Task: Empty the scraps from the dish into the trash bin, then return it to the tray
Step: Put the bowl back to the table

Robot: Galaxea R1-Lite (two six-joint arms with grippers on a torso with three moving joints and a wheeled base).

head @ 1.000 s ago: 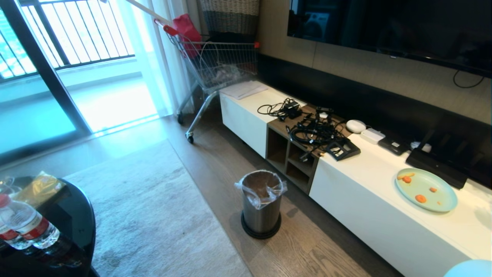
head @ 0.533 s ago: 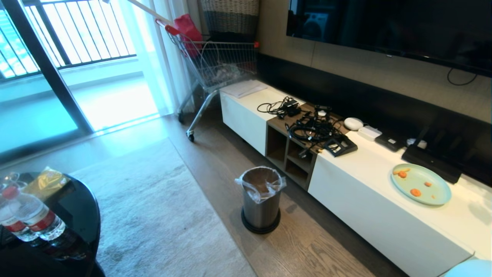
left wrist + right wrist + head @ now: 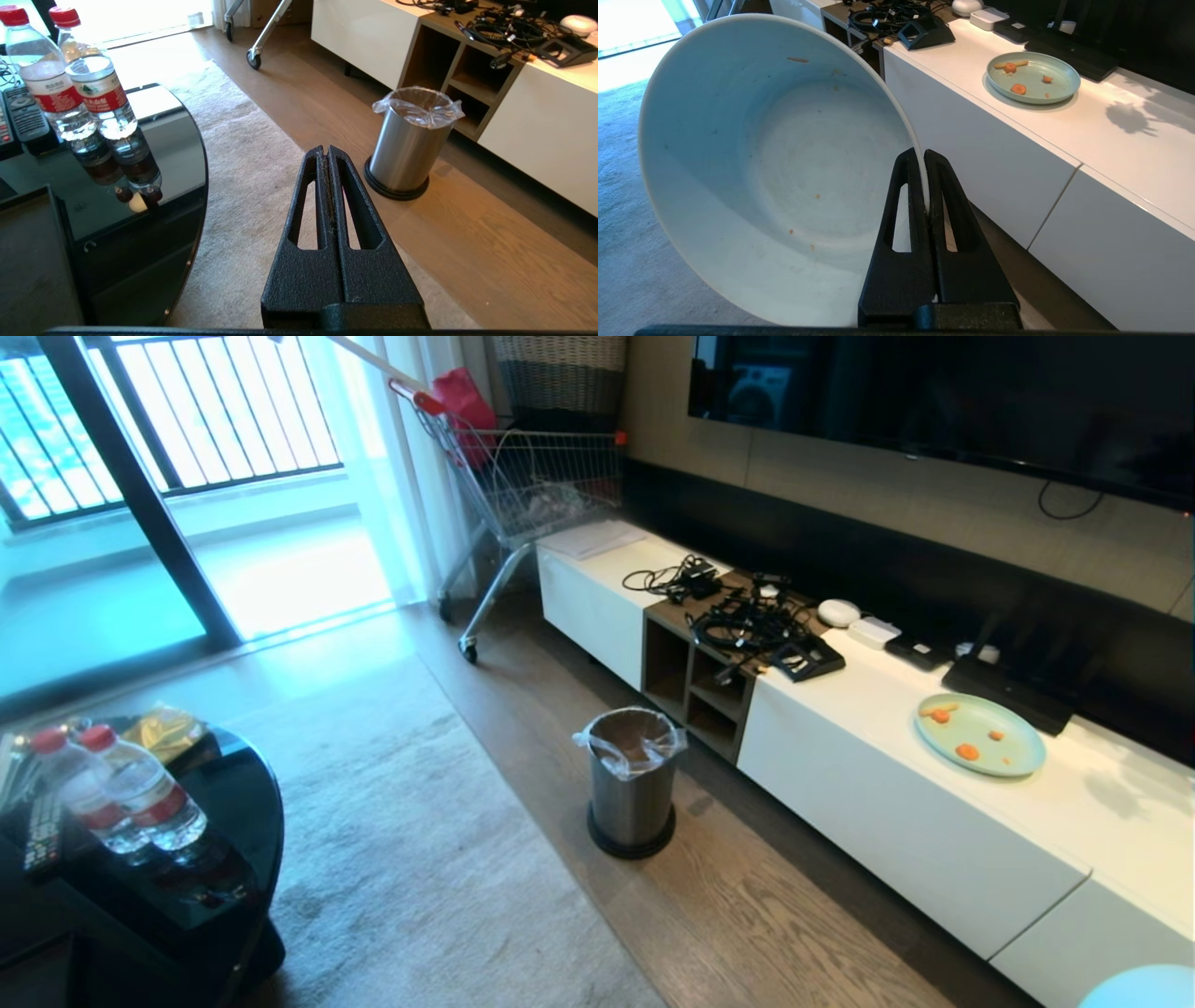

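Right gripper (image 3: 923, 156) is clamping the dish (image 3: 775, 172) rim, dish tilted, only specks inside; left gripper (image 3: 325, 151) is hanging pressed together, trash bin (image 3: 411, 140) standing just beyond its tips on the floor

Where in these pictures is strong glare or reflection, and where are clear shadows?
Head view: balcony door overexposed, floor washed out. Left wrist view: water bottles mirrored in the glossy black table. Right wrist view: soft plant-like shadow on the white cabinet.
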